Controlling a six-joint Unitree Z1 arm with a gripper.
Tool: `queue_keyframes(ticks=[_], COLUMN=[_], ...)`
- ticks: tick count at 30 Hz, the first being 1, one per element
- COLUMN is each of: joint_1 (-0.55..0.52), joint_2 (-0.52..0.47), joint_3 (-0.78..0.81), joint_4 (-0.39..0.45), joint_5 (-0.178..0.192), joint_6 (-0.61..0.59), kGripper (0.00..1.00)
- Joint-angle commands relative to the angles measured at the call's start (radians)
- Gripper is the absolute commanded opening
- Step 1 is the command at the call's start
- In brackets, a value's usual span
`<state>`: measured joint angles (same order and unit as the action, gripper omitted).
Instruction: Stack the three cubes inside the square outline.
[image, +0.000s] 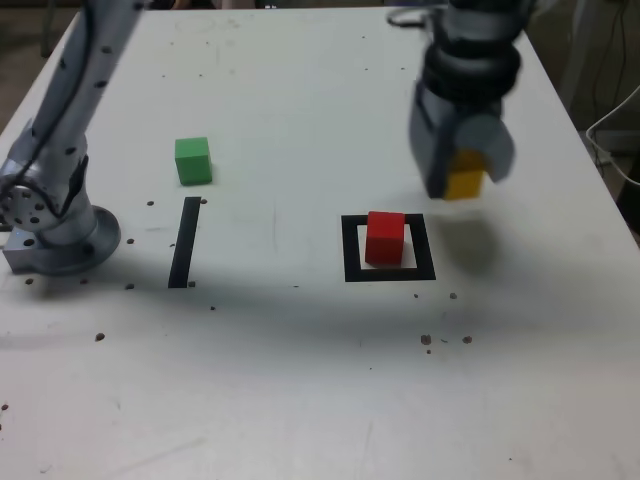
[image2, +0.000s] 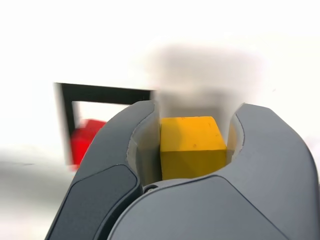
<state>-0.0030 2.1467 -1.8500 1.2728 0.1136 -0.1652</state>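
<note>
1. Your gripper (image2: 187, 145) grips the yellow cube (image2: 192, 149) above the desk (image: 280, 380).
2. Your red cube (image: 385, 239) sits inside the square outline (image: 424, 248).
3. Your green cube (image: 194, 162) stands far left in the exterior view.

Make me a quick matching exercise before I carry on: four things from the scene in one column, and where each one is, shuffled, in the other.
Things:
1. Red cube
2. Yellow cube
3. Green cube
4. Black strip

Places:
A. On the table, near the far end of the straight strip
B. Inside the square outline
C. Flat on the table, between the arm's base and the square outline
D. Held in the gripper, above the table

Pairs: 1-B, 2-D, 3-A, 4-C
</note>
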Motion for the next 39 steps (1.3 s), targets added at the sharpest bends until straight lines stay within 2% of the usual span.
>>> queue_keyframes(ticks=[1,6,10,26,39], joint_1=[-0.012,-0.033,-0.042,-0.072,-0.081], joint_2=[-0.063,-0.162,-0.195,-0.174,-0.179], joint_3=[0.046,0.157,0.229,0.335,0.354], joint_4=[0.024,0.053,0.049,-0.068,-0.096], joint_5=[0.01,0.022,0.018,-0.04,-0.061], joint_6=[0.032,0.067,0.078,0.085,0.084], kGripper=[0.11,0.11,0.11,0.11,0.11])
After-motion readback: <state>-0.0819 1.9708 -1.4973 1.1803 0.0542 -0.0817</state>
